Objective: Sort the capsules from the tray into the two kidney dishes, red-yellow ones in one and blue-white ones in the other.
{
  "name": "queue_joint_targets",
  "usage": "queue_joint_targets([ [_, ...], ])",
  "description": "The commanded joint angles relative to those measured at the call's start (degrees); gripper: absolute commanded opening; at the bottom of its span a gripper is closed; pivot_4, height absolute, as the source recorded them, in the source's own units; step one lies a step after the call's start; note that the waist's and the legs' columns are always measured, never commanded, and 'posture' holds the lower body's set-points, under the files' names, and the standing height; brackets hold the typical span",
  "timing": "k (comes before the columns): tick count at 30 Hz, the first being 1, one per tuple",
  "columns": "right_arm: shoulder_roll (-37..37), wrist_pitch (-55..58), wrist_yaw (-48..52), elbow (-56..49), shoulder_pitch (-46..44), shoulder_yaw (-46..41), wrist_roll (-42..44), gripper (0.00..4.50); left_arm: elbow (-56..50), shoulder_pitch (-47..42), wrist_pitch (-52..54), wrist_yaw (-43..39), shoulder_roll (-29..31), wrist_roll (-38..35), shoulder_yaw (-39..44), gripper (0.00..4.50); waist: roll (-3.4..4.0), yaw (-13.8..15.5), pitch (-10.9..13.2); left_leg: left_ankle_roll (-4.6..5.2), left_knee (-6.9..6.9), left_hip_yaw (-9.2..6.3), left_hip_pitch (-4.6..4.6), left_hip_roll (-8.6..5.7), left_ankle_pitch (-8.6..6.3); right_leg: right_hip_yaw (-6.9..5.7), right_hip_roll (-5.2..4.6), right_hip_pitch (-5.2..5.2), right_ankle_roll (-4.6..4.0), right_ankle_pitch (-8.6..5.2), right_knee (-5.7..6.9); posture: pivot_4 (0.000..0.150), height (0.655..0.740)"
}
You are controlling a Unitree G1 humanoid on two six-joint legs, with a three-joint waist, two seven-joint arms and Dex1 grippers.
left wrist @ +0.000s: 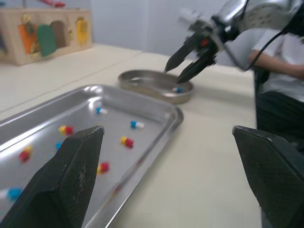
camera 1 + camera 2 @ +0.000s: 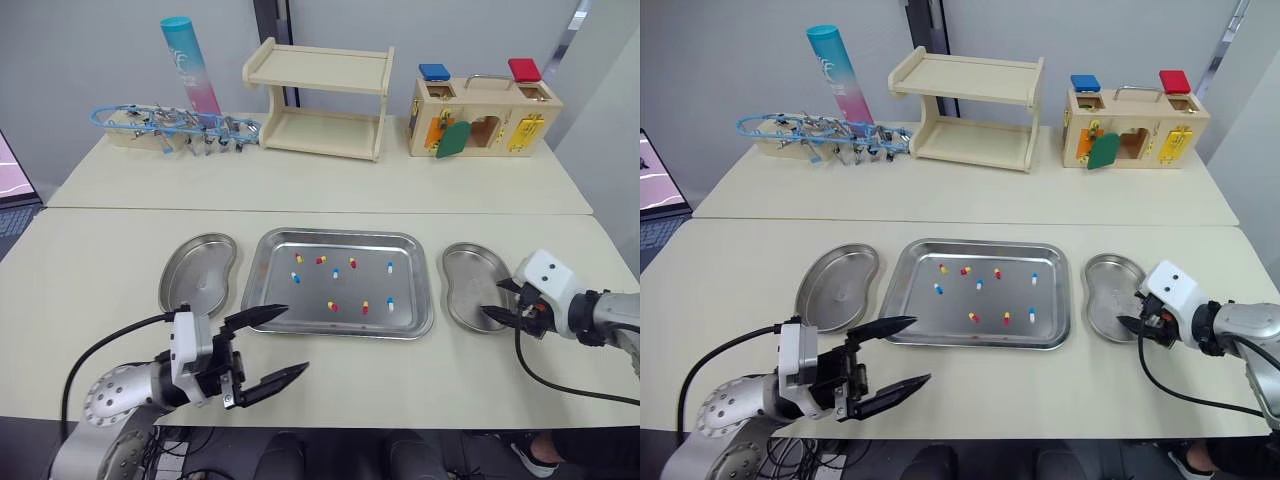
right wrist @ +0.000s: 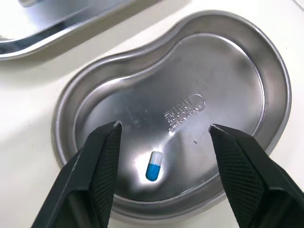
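Note:
The steel tray point(image 2: 275, 300) lies mid-table with several red-yellow capsules point(image 2: 332, 305) and blue-white capsules point(image 2: 390, 266) scattered in it. Left of it is a kidney dish point(image 2: 198, 270) with nothing inside. To the tray's right, the other kidney dish point(image 3: 228, 71) holds one blue-white capsule point(image 3: 154, 166). My right gripper point(image 2: 490, 298) hovers open over that dish's near end, fingers apart above the capsule. My left gripper point(image 2: 296, 338) is open near the tray's front left corner, above the table, holding nothing.
Along the back stand a wooden shelf point(image 2: 322, 98), a wooden lock box point(image 2: 482, 115), a blue-pink cylinder point(image 2: 190, 65) and a rack of blue tools point(image 2: 170, 128). A seated person point(image 1: 285, 71) is beyond the table's right end.

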Motion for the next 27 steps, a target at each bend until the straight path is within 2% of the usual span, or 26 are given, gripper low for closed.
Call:
queue_joint_targets([
  [1, -2.8, -12.9, 6.1, 4.4, 3.3, -7.7, 2.0, 3.00, 7.1, 2.5, 0.7, 2.8, 4.1, 2.7, 10.6, 4.50, -0.02, 0.0, 0.0, 0.00, 0.00, 0.00, 0.01, 0.00, 0.00, -0.01, 0.00, 0.01, 0.00, 0.00, 0.00, 0.150, 0.7400],
  [5, -4.9, -23.3, 12.3, 10.2, 7.5, -12.9, 3.5, 3.00, 18.1, 5.7, -1.0, 2.6, 8.2, 5.0, 20.7, 4.50, -0.04, -0.1, 0.0, 0.02, -0.03, 0.03, 0.05, 0.00, -0.01, 0.00, 0.00, 0.01, -0.02, -0.02, -0.01, 0.150, 0.7400],
  [11, -7.7, -35.9, 19.1, 20.4, 10.0, -15.1, 3.1, 3.00, 30.5, 8.5, -3.2, -0.8, 12.1, 7.1, 28.6, 4.50, -0.08, -0.2, 0.0, 0.02, -0.03, 0.05, 0.12, 0.01, -0.01, 0.00, 0.00, 0.08, -0.02, -0.02, -0.02, 0.150, 0.7400],
  [15, -9.2, -36.7, 20.6, 25.1, 10.9, -16.2, 3.9, 3.00, 37.4, 8.4, -5.2, -2.7, 15.0, 8.4, 31.4, 4.50, -0.10, -0.2, 0.0, 0.01, -0.05, 0.06, 0.14, 0.01, -0.01, 0.00, 0.00, 0.08, -0.05, -0.04, -0.02, 0.150, 0.7400],
  [18, -9.2, -35.8, 21.1, 24.5, 12.7, -16.7, 4.3, 3.54, 39.8, 8.1, -5.7, -2.9, 15.4, 8.5, 32.8, 4.50, -0.09, -0.2, 0.0, 0.01, -0.08, 0.07, 0.14, 0.01, -0.01, 0.00, -0.01, 0.08, -0.05, -0.04, -0.02, 0.150, 0.7400],
  [21, -8.9, -36.6, 21.2, 24.5, 14.2, -16.5, 4.1, 4.46, 39.8, 9.2, -5.9, -4.1, 15.4, 8.8, 32.9, 4.50, -0.11, -0.2, 0.0, 0.01, -0.08, 0.07, 0.15, 0.02, -0.01, 0.00, -0.01, 0.08, -0.05, -0.04, -0.02, 0.150, 0.7400],
  [27, -9.2, -37.5, 21.3, 24.9, 15.4, -16.6, 4.4, 4.46, 37.2, 9.6, -3.4, -5.7, 15.6, 7.1, 32.9, 4.50, -0.11, -0.2, 0.0, 0.01, -0.09, 0.08, 0.18, 0.04, -0.01, 0.01, 0.00, 0.10, -0.05, -0.04, -0.01, 0.150, 0.7400],
])
